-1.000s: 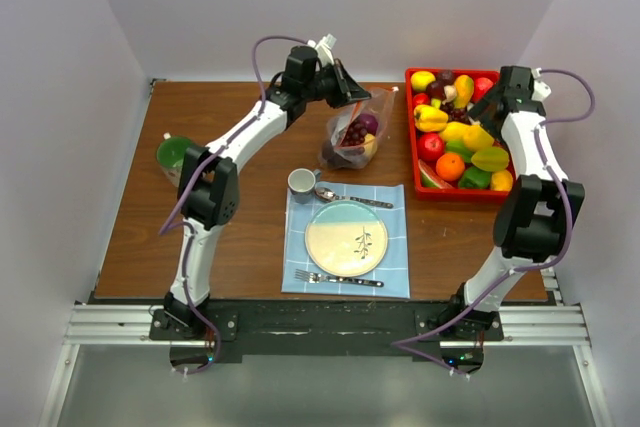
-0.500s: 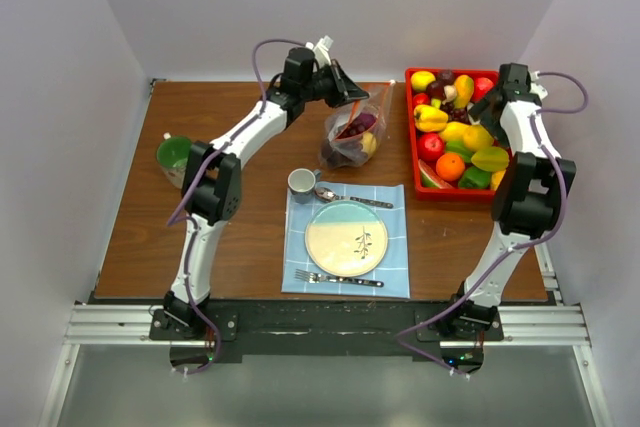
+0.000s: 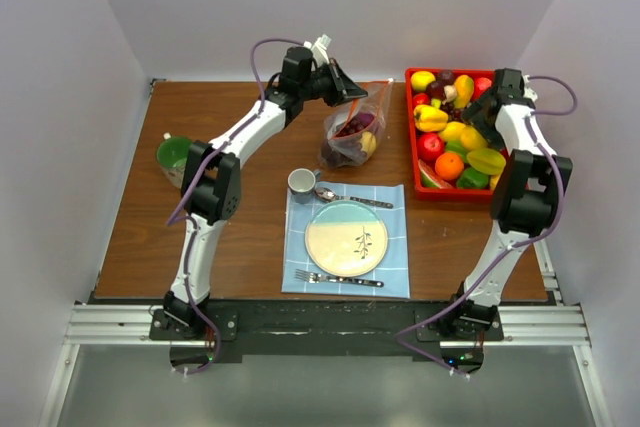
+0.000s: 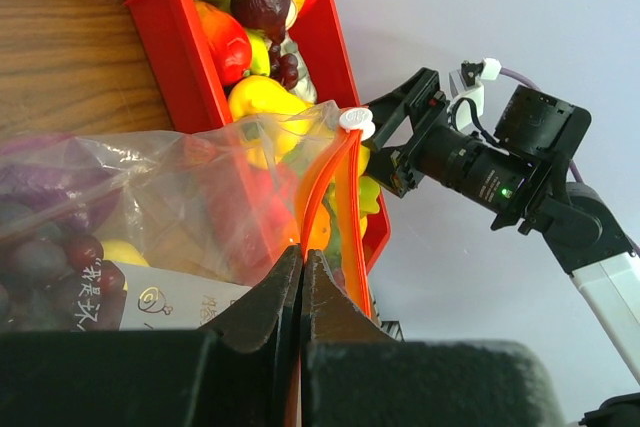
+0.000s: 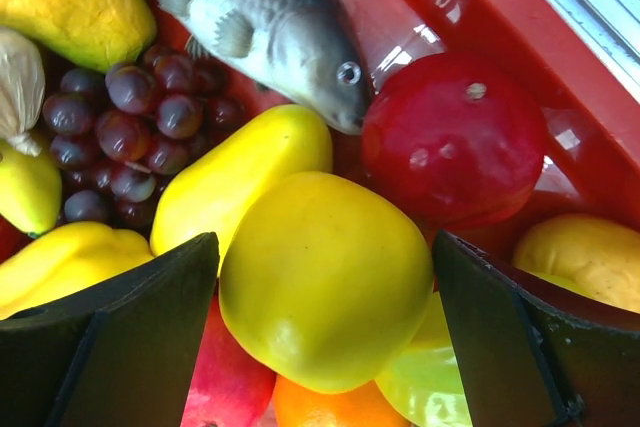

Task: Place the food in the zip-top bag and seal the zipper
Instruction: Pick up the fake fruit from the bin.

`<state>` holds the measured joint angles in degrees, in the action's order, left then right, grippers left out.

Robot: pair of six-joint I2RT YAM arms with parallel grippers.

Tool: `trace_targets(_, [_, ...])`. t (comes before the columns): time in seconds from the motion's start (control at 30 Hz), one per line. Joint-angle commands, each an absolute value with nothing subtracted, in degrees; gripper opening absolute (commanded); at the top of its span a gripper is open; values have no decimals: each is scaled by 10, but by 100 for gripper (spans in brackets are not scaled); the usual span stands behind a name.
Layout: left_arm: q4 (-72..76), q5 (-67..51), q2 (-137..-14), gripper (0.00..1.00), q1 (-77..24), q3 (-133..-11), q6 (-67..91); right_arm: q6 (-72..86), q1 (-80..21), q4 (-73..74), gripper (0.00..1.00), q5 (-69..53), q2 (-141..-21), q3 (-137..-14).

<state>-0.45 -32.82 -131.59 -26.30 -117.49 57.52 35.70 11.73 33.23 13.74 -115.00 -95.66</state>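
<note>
The clear zip-top bag point(image 3: 350, 139) stands on the table behind the placemat, with purple grapes and a yellow piece of food point(image 3: 352, 133) inside. My left gripper point(image 3: 345, 93) is shut on the bag's mouth edge, right at the orange-red zipper point(image 4: 325, 182). The zipper's white slider point(image 4: 355, 119) sits at the far end. More food point(image 3: 455, 137) fills the red tray. My right gripper point(image 3: 480, 107) is down in that tray. It stands open point(image 5: 322, 247) with a yellow fruit point(image 5: 320, 287) between its fingers point(image 5: 150, 307).
The red tray point(image 3: 411, 137) sits at the back right; a toy fish point(image 5: 260, 7), grapes and a red apple point(image 5: 455, 142) lie around the yellow fruit. A grey mug point(image 3: 301, 182), plate point(image 3: 346, 238), spoon and fork rest on the blue placemat point(image 3: 396, 277). A green cup point(image 3: 173, 153) stands left.
The right arm's elbow has swung inward while its open gripper stays over the tray's fruit. The left gripper has held the bag's edge.
</note>
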Motion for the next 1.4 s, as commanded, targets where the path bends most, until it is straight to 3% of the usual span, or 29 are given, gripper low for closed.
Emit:
trace_targets(0.0, [26,-337,-1311,0,-260,-1187,578,341,98,332,91,127,-1122,-941])
trace_targets(0.3, [25,-332,-1303,0,-260,-1182,576,331,90,328,88,122,-1113,-935])
trace_targets(0.73, [18,-329,-1295,0,-260,-1181,575,276,47,339,97,134,-1115,-945])
trace_targets(1.0, [11,-324,-1285,0,-260,-1177,570,277,45,334,95,149,-1118,-943])
trace_targets(1.1, [11,-323,-1284,0,-261,-1177,571,278,44,329,84,151,-1117,-940])
trace_targets(1.2, [10,-321,-1283,0,-261,-1177,570,276,43,327,65,156,-1108,-936])
trace_targets(1.23, [10,-321,-1283,0,-261,-1177,570,275,44,326,52,156,-1103,-934])
trace_targets(1.37, [6,-318,-1282,0,-261,-1179,568,272,41,328,28,166,-1077,-929])
